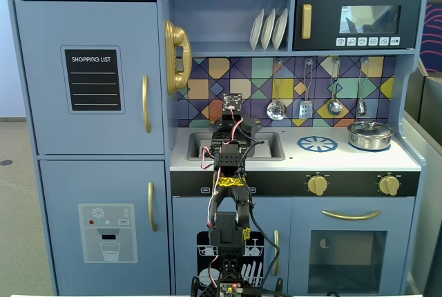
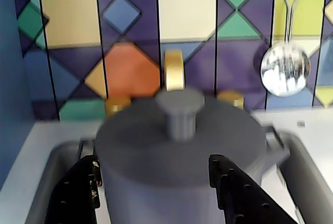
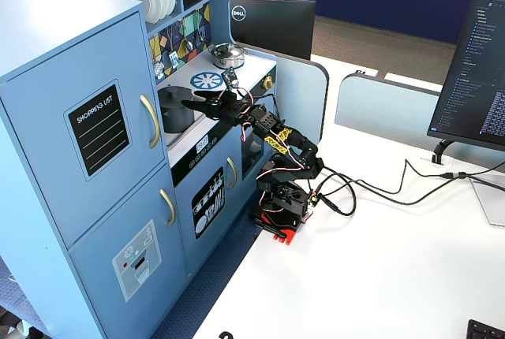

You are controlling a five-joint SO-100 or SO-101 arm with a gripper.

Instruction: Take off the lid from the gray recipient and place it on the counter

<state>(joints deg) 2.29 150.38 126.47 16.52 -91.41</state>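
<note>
My jaws stand wide apart, holding nothing, my gripper (image 2: 156,193) straddling the tall matte dark gray pot (image 2: 177,193) in the sink; its flat gray knobbed lid (image 2: 179,135) sits on top, the white counter (image 1: 331,157) beside it free for setting down.

1. The arm rises from its base at the bottom of a fixed view and reaches forward and up, its upper link stretched nearly level in the other fixed view.
2. The gripper (image 2: 156,182) stands open in the wrist view, its two black fingers (image 2: 73,193) spread wide apart at the lower edge.
3. In a fixed view the gripper (image 3: 197,102) points left.
</note>
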